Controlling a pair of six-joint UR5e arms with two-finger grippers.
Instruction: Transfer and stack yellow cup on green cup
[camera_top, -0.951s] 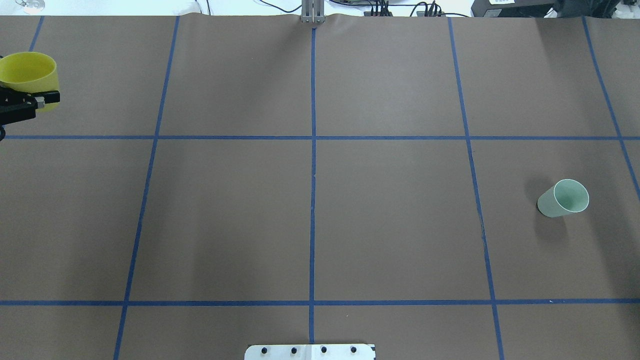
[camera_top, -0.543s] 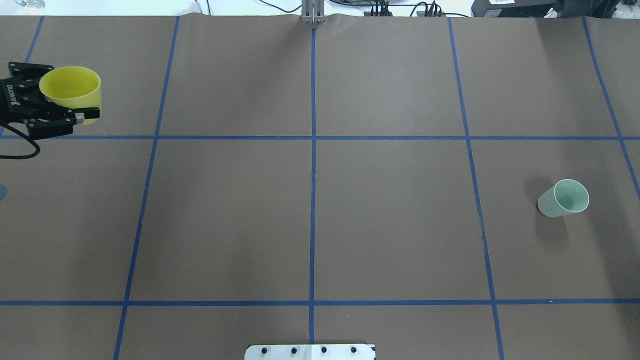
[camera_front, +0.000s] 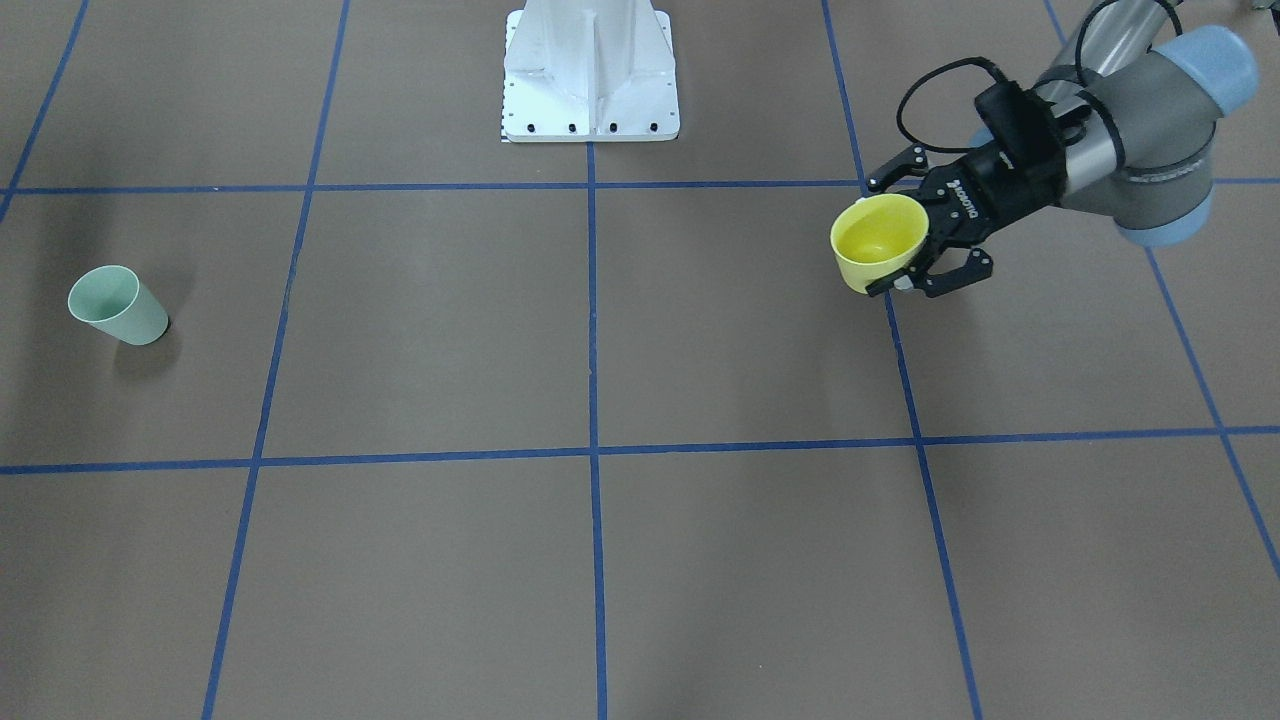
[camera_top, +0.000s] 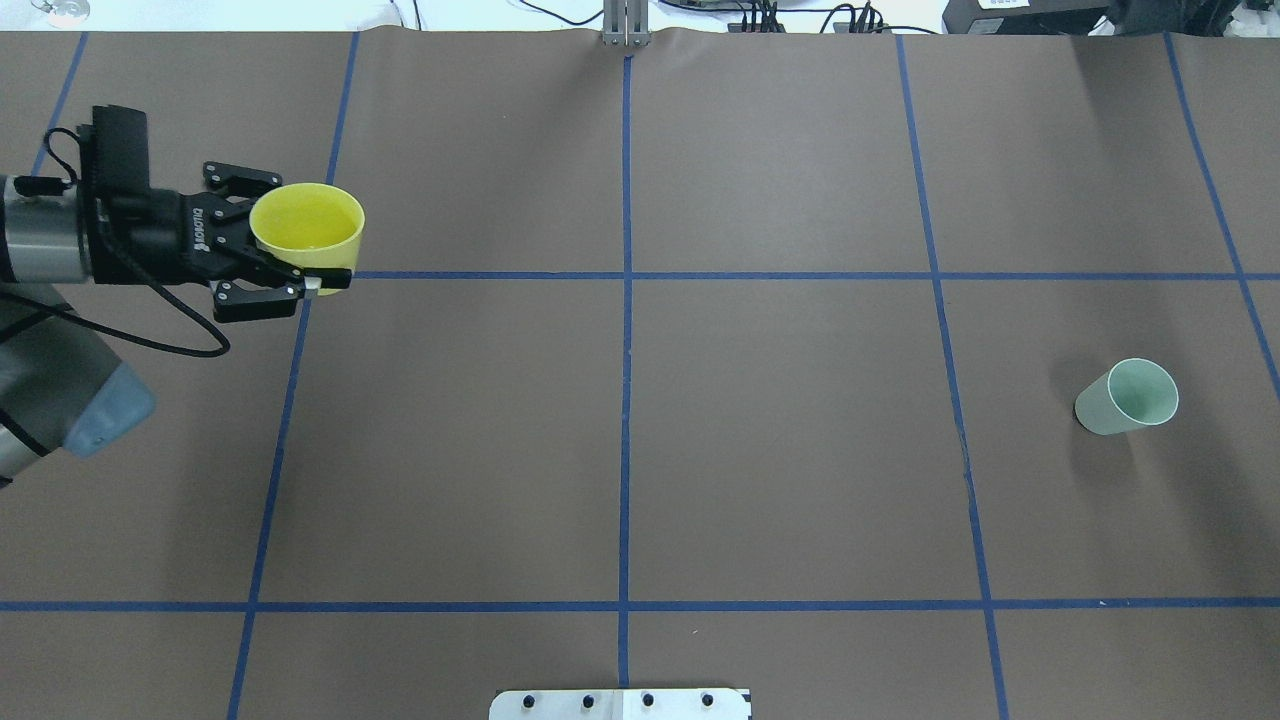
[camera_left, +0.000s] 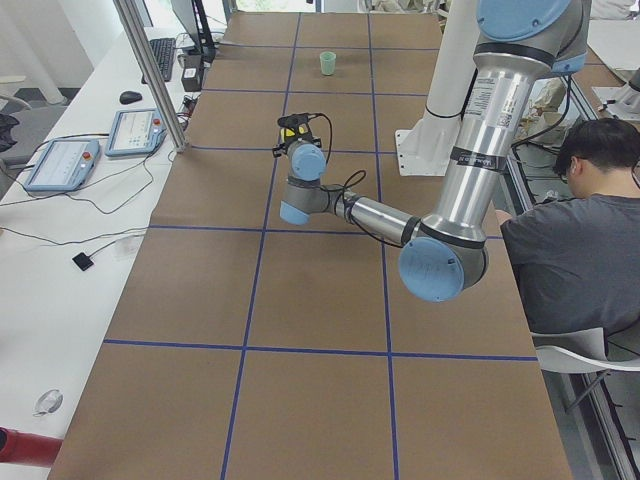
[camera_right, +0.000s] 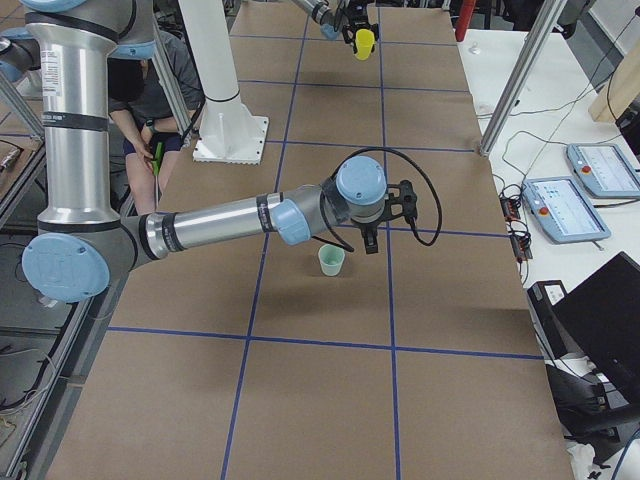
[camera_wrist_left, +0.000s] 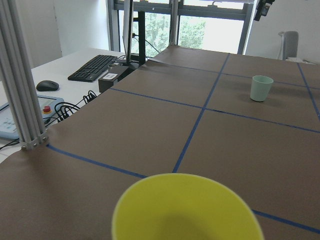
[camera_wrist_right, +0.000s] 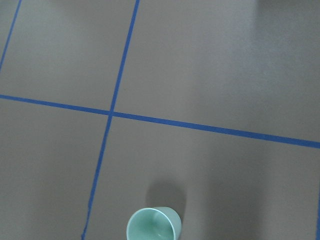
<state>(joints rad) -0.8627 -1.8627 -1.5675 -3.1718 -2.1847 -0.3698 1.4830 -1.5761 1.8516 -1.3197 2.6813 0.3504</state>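
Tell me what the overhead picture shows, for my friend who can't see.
The robot's left claw holds the yellow cup over the left side of the brown table. The green cup stands far off on the right side.

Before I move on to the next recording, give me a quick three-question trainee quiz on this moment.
1. True or false: the yellow cup is already stacked in the green cup.
2. Whose jaws hold the yellow cup? A) left arm B) right arm C) neither
3. Fill in: the green cup stands with its mouth facing ____.
Key: 1 false; 2 A; 3 up.
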